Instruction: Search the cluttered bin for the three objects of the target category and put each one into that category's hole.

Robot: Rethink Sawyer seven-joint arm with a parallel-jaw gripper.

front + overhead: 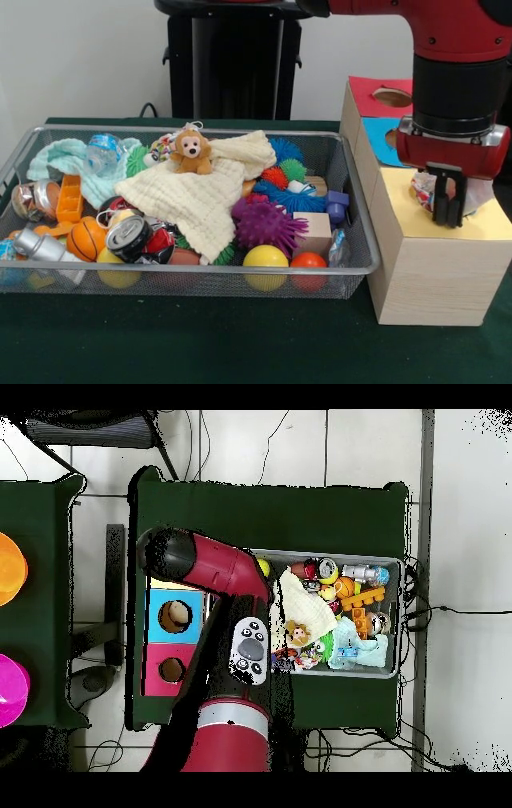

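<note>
Nearest the front edge of the table, toward its right corner in the front view, stands the pale wood box with the yellow top (488, 224). The gripper (448, 210) hangs right over that top, its dark fingers pointing down, and a bundle of white dotted cloth (422, 192) shows between and behind them, at about where the hole should be. The hole itself is hidden by the gripper and the cloth. The fingers look clenched on the cloth, though whether it is partly down the hole I cannot tell. So one piece seems to be at the point of delivery, not yet clearly dropped.

To the left, along the middle of the table, lies the bin (184, 276), crowded with balls, spiky toys, a crushed can and a basketball. A plain cream waffle cloth (200, 196) drapes over the centre, with a toy monkey (192, 152) on its far end and a mint-green cloth (68, 156) in the far left corner. Beside the monkey a small dotted patch (162, 147) peeks out; it may be another target piece, and anything more is likely buried.

Farther back on the right stand the blue-topped box (382, 132) and the red-topped box (376, 92), both untouched.
</note>
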